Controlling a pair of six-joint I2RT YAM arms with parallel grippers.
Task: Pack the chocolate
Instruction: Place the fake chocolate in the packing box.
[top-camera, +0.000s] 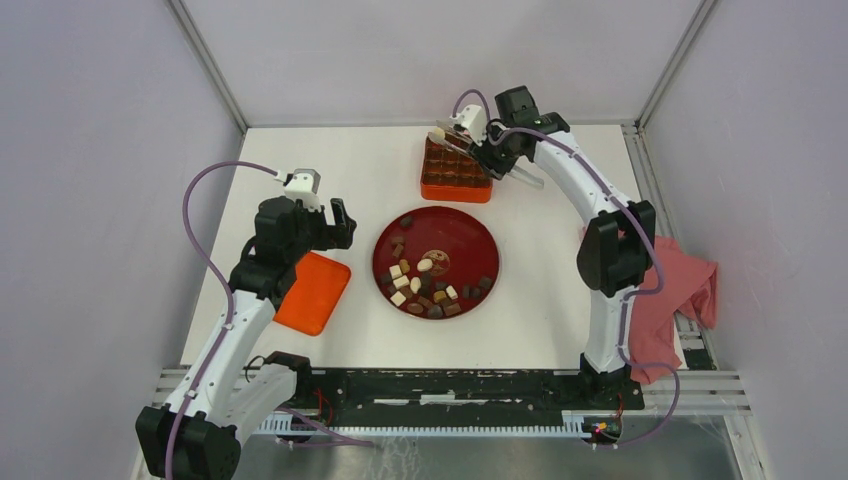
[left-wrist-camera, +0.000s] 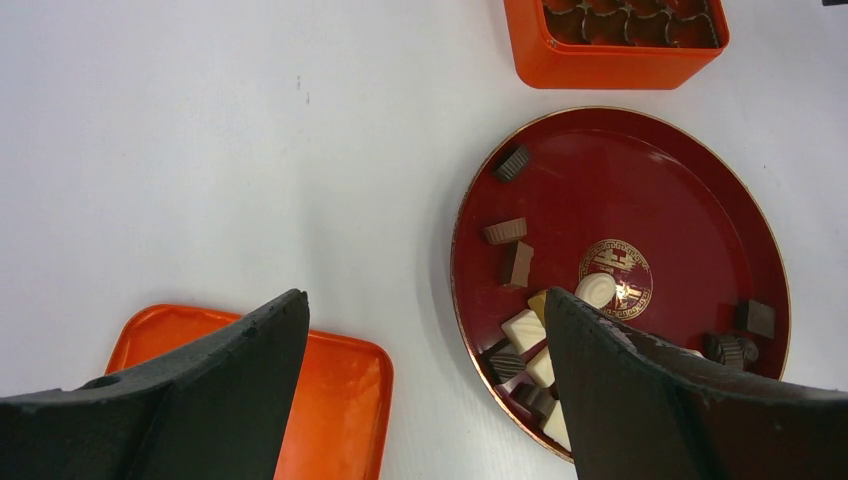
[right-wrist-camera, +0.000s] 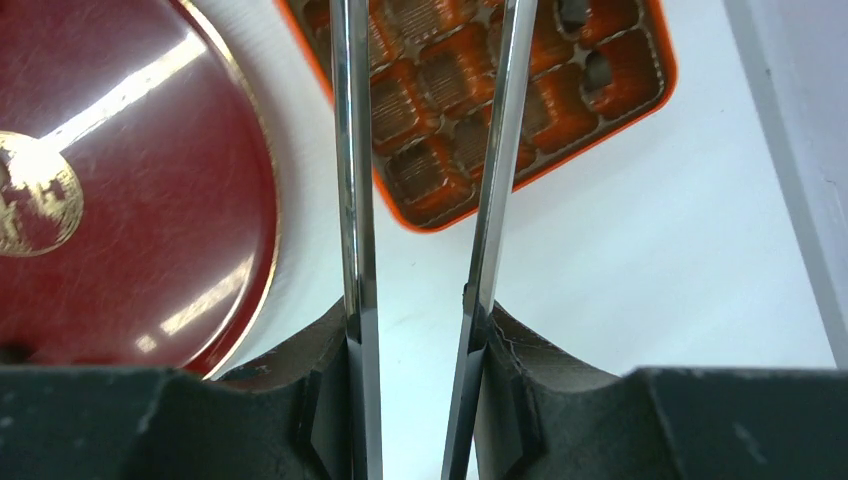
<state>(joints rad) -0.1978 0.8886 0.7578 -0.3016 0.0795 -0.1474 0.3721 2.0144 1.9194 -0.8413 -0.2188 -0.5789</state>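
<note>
- Red plate at the middle of the white table, gold-rimmed, with a flat round tan emblem at its centre.
- Chocolate on that plate: dark brown, light brown and cream-white pieces, square, round and oval, most bunched on the near half, a few scattered toward the far-left rim.
- Seen from the left wrist: a ribbed dark piece close to the far-left rim, two brown ones close together left of the emblem, a cream oval touching the emblem's edge, a dark square near the opposite rim.
- Orange box with gridded compartments just beyond the plate's far edge, near it but apart; brown-lined cells, contents too blurred to tell.
- Orange lid flat on the table left of the plate, near but not touching.
- Left jaws wide apart and empty, dark fingers hanging above the table between lid and plate, one over the lid's corner, the other over the plate's left rim.
- Right jaws narrow, thin metal fingers side by side with a slim gap, reaching over the box; tips beyond the top of the wrist view, holding a cream piece.
- Pink cloth bunched at the table's right edge, just right of the right arm.
</note>
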